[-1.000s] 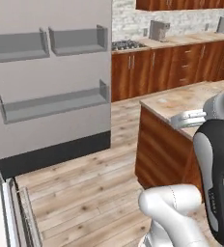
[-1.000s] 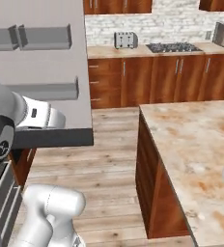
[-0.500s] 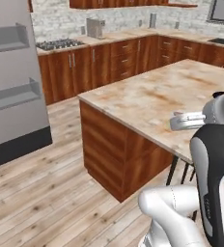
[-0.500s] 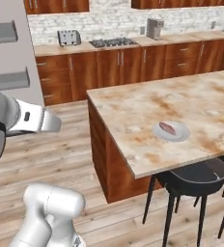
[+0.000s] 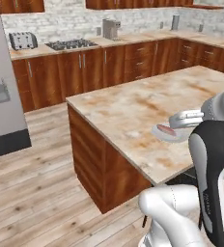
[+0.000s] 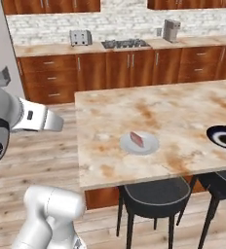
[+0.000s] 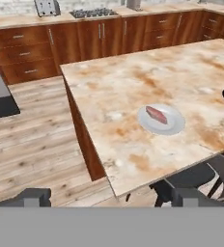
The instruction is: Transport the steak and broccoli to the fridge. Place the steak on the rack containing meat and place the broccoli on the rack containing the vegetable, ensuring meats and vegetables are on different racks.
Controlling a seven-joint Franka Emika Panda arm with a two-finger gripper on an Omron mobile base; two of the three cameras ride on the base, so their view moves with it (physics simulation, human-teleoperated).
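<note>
Since half a second ago the base has swung further round, so both base views have slid along the kitchen: the island counter (image 6: 183, 112) now sits squarely ahead, and the fridge (image 5: 3, 82) has drifted to the far left edge of the left base view. That is the camera's turn, not the things moving.

On the island, the steak (image 6: 137, 139), a pinkish-red slab, lies on a pale round plate (image 6: 151, 146) near the front edge of the marbled top. From the hand view the steak (image 7: 156, 115) rests at the middle of the plate (image 7: 174, 126), well ahead of the gripper (image 7: 106, 197), whose two dark tips stand wide apart at the bottom with nothing between them. The left base view shows the same plate (image 5: 160, 132) partly behind the arm.

A dark bowl (image 6: 224, 136) sits on the counter to the right of the plate, apart from it. Black stools (image 6: 154, 194) stand tucked under the island's near edge. Along the back wall run wooden cabinets with a toaster (image 6: 80, 37), a hob (image 6: 126, 43) and a coffee machine (image 6: 171, 30)
</note>
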